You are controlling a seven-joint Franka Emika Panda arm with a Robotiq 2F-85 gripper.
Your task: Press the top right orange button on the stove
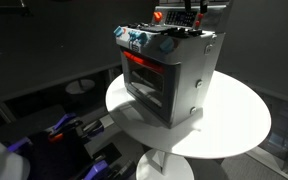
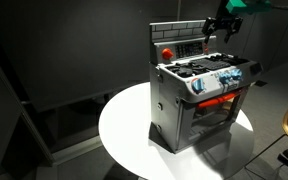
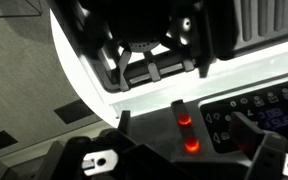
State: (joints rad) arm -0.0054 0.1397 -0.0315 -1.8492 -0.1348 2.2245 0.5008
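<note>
Approach step: my hand (image 2: 222, 25) hovers empty, fingers spread, above the back of the stove (image 1: 169, 65) on the table (image 1: 234, 120), orange button (image 3: 192, 146) glowing just beneath, so next, I reckon, a straight gentle push.

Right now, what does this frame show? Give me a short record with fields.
surface: round white table
appliance: toy stove standing on the table, red oven-door handle at its front
gripper: gripper over the stove's back panel, near the top
buttons: two lit orange buttons in the wrist view
contact: cannot tell
gripper state: open
</note>
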